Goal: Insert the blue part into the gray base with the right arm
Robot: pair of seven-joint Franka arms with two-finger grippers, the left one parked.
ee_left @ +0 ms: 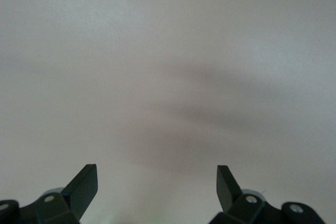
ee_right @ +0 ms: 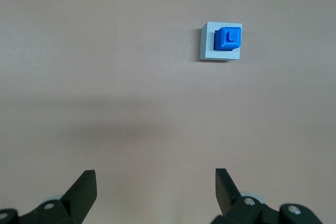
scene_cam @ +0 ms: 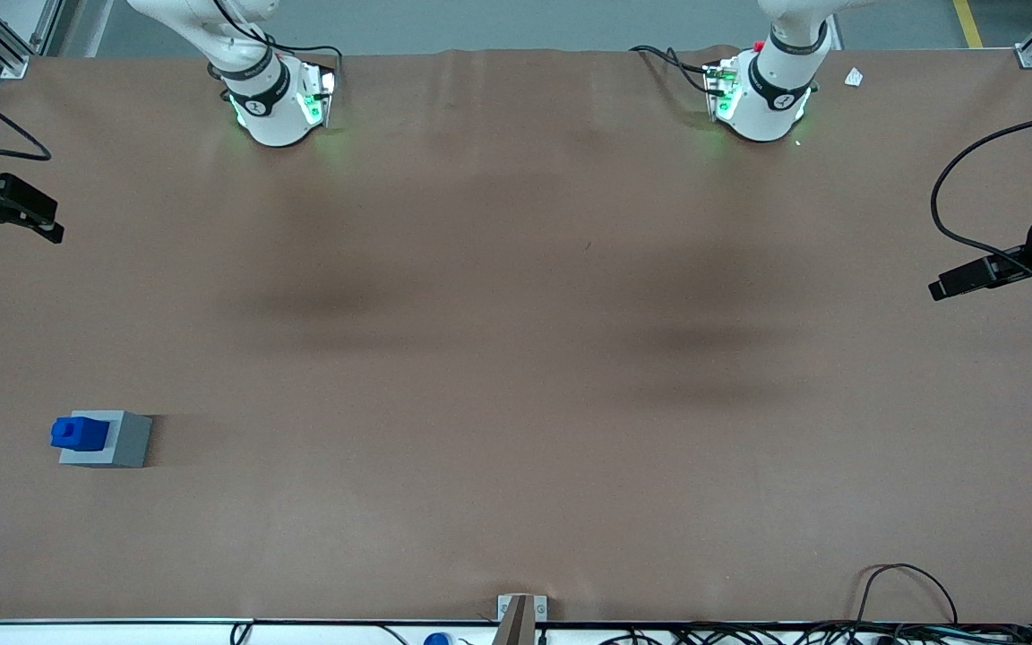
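text: none legible | blue part (ee_right: 229,39): raised L-like step on top, a shape, no print | arm bands: marks unreadable | gripper (ee_right: 155,195): unlabelled, jaws apart

right arm (scene_cam: 247,81): raised at its end of the worktop | claw (ee_right: 155,192): empty, fingers (ee_right: 84,187) spread wide

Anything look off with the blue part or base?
Blue part sits on the gray base off-centre, overhanging one edge, standing proud rather than sunk in. Gripper is open, well clear of both.
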